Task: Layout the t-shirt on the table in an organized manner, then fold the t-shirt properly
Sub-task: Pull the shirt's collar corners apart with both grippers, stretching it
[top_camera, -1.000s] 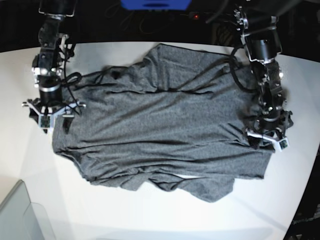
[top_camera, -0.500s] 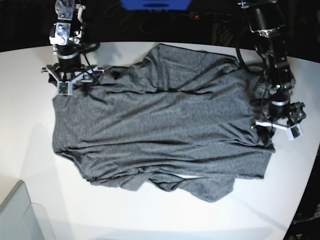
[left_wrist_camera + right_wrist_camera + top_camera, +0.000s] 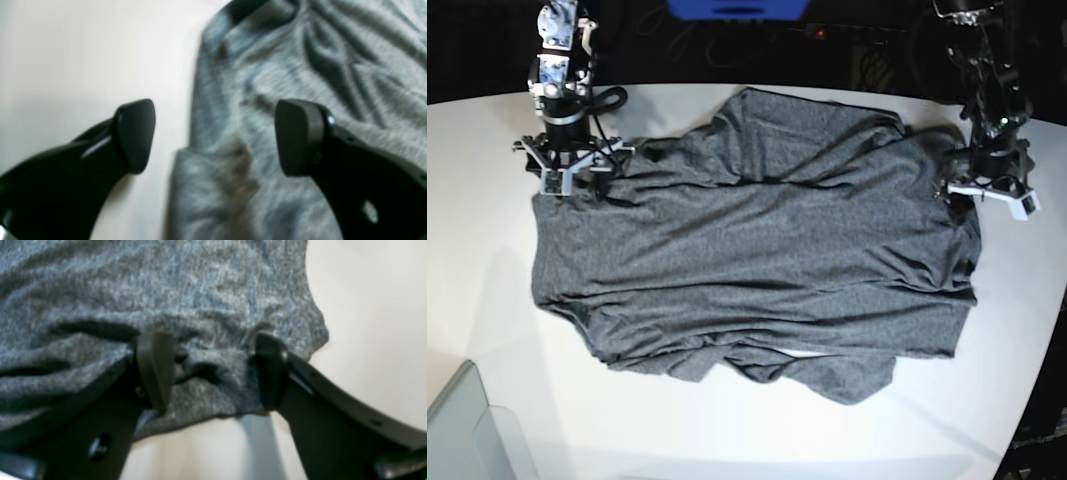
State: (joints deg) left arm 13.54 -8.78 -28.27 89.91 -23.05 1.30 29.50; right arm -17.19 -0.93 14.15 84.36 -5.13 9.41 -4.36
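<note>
T-shirt [image 3: 757,250] lies spread and rumpled across the middle of the table [image 3: 487,300], folds bunched along its near hem. Right gripper [image 3: 213,373] sits at the t-shirt's far corner on the base view's left, jaws spread wide, a wrinkle of cloth between them, not pinched. Left gripper [image 3: 215,136] hovers at the t-shirt's opposite edge, jaws released, one fingertip [image 3: 135,133] over bare table, the other over cloth.

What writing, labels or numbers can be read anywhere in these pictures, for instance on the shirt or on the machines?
None can be read.
The t-shirt is plain grey, no print.
The table is bare white.
Small squares by the right gripper and left gripper are too small to read.
</note>
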